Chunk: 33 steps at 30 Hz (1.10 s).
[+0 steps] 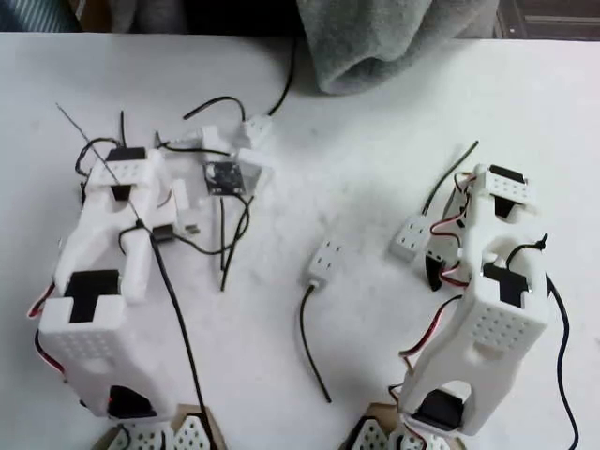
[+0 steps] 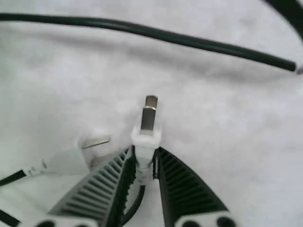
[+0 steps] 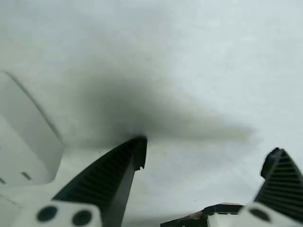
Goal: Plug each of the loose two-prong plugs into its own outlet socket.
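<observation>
Left gripper [image 2: 143,153] is found clamped on a white two-prong plug [image 2: 147,130]. The plug body is pinched between the fingertips, and the metal prongs project straight out beyond them over the white table [image 2: 227,118]. Just beside one finger a second white piece [image 2: 71,158] carrying a metal blade is noted; whether it is a separate plug cannot be determined. Ahead of the prongs, and apart from them, a black cord [image 2: 165,35] is laid across the table. In the high view a middle socket block [image 1: 326,261] with its own black lead is recorded well ahead of this gripper, between the two arms. A far socket block [image 1: 253,129] is placed off to one side of it, near a grey cloth [image 1: 394,37].

Right gripper [image 3: 208,149] is observed with its jaws spread wide, held low, with bare table surface seen between them. A near socket block [image 1: 410,236] is located just beside one finger, outside the jaws. Contact between block and finger cannot be confirmed.
</observation>
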{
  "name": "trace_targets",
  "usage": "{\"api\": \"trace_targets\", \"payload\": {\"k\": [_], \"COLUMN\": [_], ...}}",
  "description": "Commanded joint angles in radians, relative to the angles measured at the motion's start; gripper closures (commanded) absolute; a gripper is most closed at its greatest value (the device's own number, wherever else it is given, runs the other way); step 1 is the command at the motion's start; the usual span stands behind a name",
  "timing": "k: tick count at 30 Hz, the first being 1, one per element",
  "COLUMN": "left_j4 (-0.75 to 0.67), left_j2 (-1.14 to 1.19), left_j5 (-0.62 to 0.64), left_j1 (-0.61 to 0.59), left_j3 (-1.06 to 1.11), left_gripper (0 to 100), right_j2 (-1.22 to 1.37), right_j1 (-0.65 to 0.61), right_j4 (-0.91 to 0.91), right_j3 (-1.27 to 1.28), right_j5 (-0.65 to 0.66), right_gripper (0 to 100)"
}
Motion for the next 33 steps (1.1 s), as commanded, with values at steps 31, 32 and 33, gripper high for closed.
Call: {"api": "trace_targets", "payload": {"k": [31,32,33], "left_j4": [0.23,0.227,0.227], "left_j2": [-0.065,-0.064,-0.062], "left_j5": [0.06,0.06,0.06], "left_j1": [0.154,0.154,0.154], "left_j3": [0.127,0.127,0.127], "left_gripper": [81,81,81], "right_j2": [0.015,0.015,0.015], "right_j1": [-0.01,-0.01,-0.01], "right_j4": [-0.035,-0.035,-0.035], "right_j3": [-0.008,-0.008,-0.008], "right_j5": [0.011,0.011,0.011], "right_gripper": [60.8,60.8,60.8]}}
